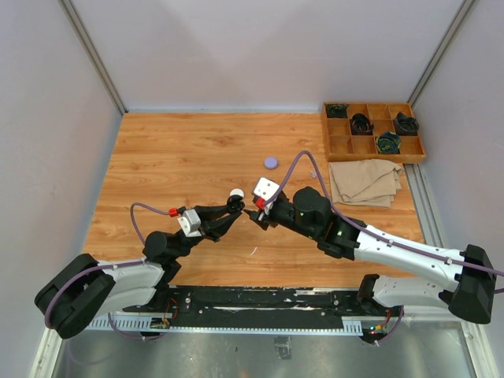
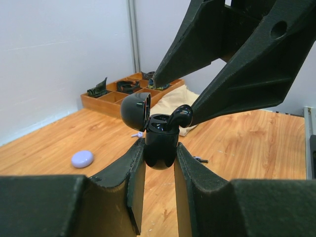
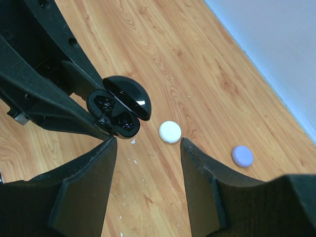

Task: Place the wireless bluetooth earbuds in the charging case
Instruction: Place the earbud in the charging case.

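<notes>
Overhead, we see the two arms meeting above the middle of the desk point(image 1: 181, 150). The left fingers point(image 1: 220, 214) and right fingers point(image 1: 257, 216) stand tip to tip. A white case point(image 1: 236, 193) lies just beyond them and a lilac case point(image 1: 271, 162) farther back. What is being held is too small to tell from here.

From the left wrist, the left fingers are clamped on the body of a black charging case point(image 2: 160, 145), held upright with its lid swung open to the left. A black earbud point(image 2: 180, 114) stands in the case's mouth but is not seated. Its long axis leans up and out to the right, its head against the tip of one right finger. The other right finger ends well apart from the earbud, above the lid.

From the right wrist, the right fingers are spread wide and grip nothing. The case and earbud lie just past the left-hand fingertip, outside the gap.

We judge that the right arm, the free one, must press the earbud down along its well.
</notes>
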Tool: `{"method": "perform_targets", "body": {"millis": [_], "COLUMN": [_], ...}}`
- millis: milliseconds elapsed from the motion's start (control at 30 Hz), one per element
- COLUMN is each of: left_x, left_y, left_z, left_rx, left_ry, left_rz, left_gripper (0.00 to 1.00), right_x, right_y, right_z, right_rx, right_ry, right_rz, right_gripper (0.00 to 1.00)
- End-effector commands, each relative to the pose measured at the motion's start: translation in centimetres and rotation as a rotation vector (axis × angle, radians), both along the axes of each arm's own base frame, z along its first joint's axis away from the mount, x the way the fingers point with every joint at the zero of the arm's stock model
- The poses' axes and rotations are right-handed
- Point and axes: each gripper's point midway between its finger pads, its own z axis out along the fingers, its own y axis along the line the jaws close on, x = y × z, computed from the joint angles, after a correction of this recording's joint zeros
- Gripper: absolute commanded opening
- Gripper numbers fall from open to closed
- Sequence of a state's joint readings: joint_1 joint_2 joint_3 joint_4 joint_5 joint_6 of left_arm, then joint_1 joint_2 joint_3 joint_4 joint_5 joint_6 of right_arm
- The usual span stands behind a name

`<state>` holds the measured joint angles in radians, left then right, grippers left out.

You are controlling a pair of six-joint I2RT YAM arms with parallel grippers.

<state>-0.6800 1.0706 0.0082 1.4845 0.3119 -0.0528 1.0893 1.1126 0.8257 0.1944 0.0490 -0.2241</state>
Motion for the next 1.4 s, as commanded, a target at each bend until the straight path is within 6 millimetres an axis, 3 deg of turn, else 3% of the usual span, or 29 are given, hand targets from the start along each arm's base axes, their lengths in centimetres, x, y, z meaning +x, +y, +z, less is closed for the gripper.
{"method": "perform_targets", "body": {"millis": [0, 333, 967, 1367], "left_x": [-0.8, -0.8, -0.7, -0.7], "left_y": [0.6, 0.6, 0.6, 0.6], "left_z": [-1.0, -1.1, -1.1, -1.0], "left_rx": [0.006, 0.008, 0.007, 0.005], "left_ry": [0.0, 0.002, 0.006, 0.006], "left_rz": [-0.003, -0.005, 0.002, -0.001], "left_gripper": [0.0, 0.0, 0.0, 0.0], "right_x": [0.1, -0.8, -3.9, -3.2], "right_y": [0.4, 1.5, 3.1, 3.0], "right_z": [2.2, 2.5, 2.3, 1.8], "right_rx": [0.065, 0.088, 0.072, 0.055], "right_ry": [-0.009, 0.002, 0.055, 0.102], "right_rz": [0.024, 0.094, 0.289, 0.235], "right_gripper": [0.55, 0.55, 0.42, 0.31]}}
